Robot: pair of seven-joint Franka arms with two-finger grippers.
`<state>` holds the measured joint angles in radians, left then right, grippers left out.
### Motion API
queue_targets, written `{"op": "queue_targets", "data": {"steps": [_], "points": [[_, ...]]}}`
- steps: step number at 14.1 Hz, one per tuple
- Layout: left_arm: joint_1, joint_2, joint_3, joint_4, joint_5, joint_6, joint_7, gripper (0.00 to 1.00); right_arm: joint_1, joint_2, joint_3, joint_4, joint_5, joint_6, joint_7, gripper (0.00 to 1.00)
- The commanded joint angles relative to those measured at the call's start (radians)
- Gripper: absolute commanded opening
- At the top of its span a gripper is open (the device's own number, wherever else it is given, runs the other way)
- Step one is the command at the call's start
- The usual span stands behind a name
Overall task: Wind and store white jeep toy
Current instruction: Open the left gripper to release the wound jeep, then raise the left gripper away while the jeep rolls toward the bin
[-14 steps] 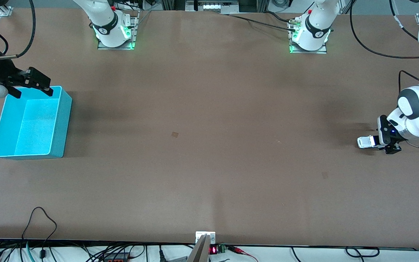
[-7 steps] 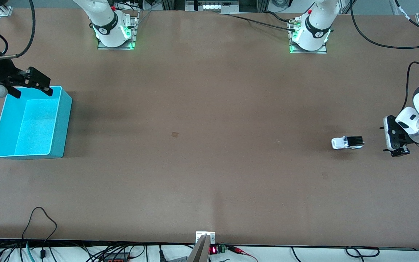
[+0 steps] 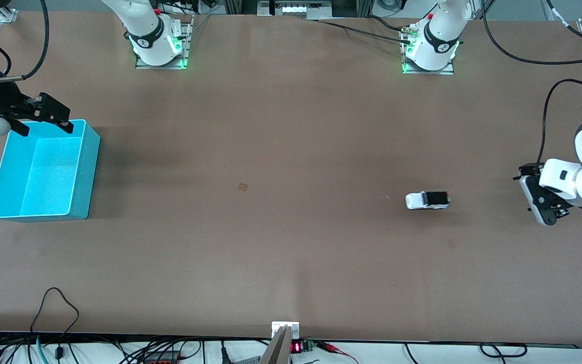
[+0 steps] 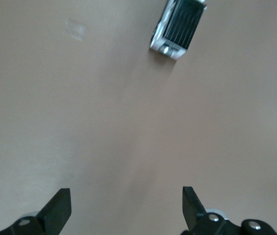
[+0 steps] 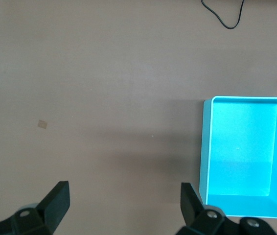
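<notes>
The white jeep toy (image 3: pixel 427 200) sits free on the bench (image 3: pixel 291 253), toward the left arm's end and well apart from the turquoise bin (image 3: pixel 86 167) at the right arm's end. The left hand (image 3: pixel 541 202) is raised near that bench edge, released and empty. The right hand (image 3: pixel 43 119) waits spread open over the bin's rim. Winding looks done, though that is only probable; catching the jeep and storing it in the empty bin remains.
</notes>
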<state>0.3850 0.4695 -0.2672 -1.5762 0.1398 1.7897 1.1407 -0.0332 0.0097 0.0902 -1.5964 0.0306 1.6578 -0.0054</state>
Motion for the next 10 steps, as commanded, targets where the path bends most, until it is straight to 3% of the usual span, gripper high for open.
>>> {"op": "queue_targets", "data": {"steps": [1, 4, 6, 10], "points": [[0.000, 0.006, -0.064, 0.091, 0.006, -0.137, -0.206, 1.00, -0.002, -0.005, 0.000, 0.012, 0.014, -0.018, -0.013, 1.00], [-0.002, 0.001, -0.121, 0.159, 0.000, -0.234, -0.394, 1.00, -0.002, -0.004, 0.000, 0.012, 0.014, -0.019, -0.011, 1.00], [-0.073, -0.064, -0.101, 0.148, 0.004, -0.249, -0.517, 1.00, -0.002, -0.005, 0.002, 0.012, 0.014, -0.019, -0.011, 1.00], [-0.256, -0.170, 0.074, 0.101, -0.023, -0.248, -0.844, 1.00, -0.002, -0.004, 0.000, 0.010, 0.014, -0.019, -0.011, 1.00]]}}
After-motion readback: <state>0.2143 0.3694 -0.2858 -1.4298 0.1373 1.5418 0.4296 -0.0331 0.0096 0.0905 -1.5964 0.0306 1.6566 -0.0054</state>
